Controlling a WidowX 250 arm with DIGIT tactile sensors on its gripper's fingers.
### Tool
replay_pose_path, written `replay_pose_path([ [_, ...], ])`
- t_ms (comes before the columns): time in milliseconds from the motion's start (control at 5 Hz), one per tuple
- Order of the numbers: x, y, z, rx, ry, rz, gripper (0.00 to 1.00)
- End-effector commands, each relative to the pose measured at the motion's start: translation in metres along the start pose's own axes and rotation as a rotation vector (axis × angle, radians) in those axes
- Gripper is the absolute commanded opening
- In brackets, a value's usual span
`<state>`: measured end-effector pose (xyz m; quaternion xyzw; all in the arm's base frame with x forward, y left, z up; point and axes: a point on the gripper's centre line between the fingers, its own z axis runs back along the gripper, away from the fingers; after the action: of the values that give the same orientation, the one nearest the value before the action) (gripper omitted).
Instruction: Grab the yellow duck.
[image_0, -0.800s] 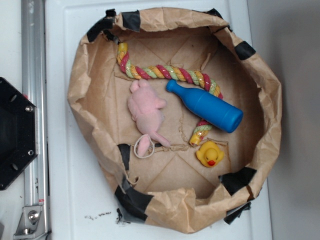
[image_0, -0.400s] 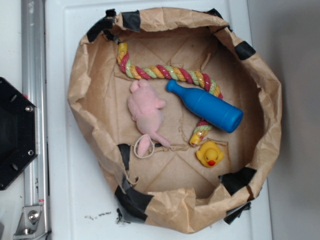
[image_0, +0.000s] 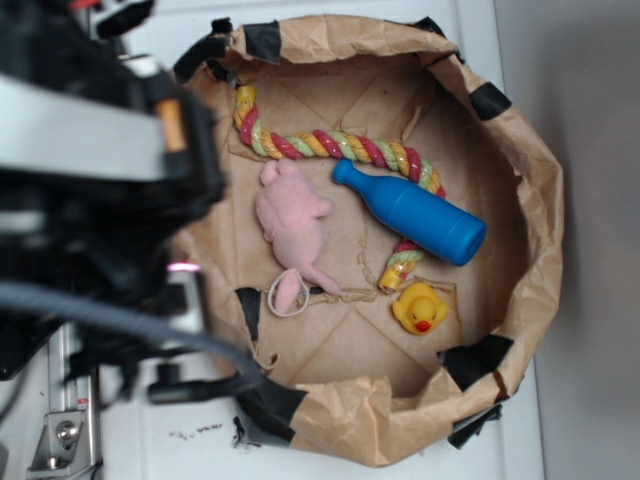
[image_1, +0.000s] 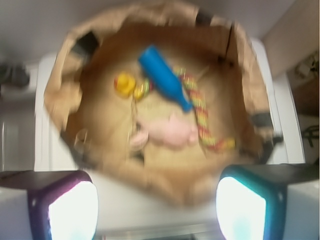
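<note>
Tool (image_1: 157, 210) fingers spread wide, holding nothing, above the paper bowl's (image_0: 540, 180) edge; yellow duck (image_0: 421, 308) sits inside beside the rope (image_0: 340, 145).

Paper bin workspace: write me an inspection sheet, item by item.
Surface: white table holding a crumpled brown paper bin patched with black tape.
Job's thing: yellow duck upright on the bin floor, apart from the gripper.
Clutter: blue bottle lying across braided rope; pink plush toy.
Gripper: gripper outside the bin rim, fingers spread, holding nothing.
Cables: dark cable on the arm.
Surroundings: metal rail.
</note>
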<state>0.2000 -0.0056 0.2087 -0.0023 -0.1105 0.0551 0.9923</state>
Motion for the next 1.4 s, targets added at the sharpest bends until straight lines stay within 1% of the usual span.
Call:
replay_pose_path([
  [0, 0.024, 0.001, -0.066, 0.075, 0.021, 0.496, 1.0],
  [200, 0.034, -0.01, -0.101, 0.112, 0.039, 0.628, 1.0],
  [400, 0.043, -0.022, -0.128, 0.117, 0.047, 0.617, 1.0],
  [600, 0.05, -0.026, -0.147, 0.062, 0.028, 0.619, 1.0],
  [800, 0.062, -0.032, -0.151, 0.024, -0.021, 0.596, 1.0],
  [1000, 0.066, -0.036, -0.152, 0.019, -0.028, 0.563, 1.0],
  [1200, 0.06, -0.036, -0.17, 0.054, 0.015, 0.548, 1.0],
])
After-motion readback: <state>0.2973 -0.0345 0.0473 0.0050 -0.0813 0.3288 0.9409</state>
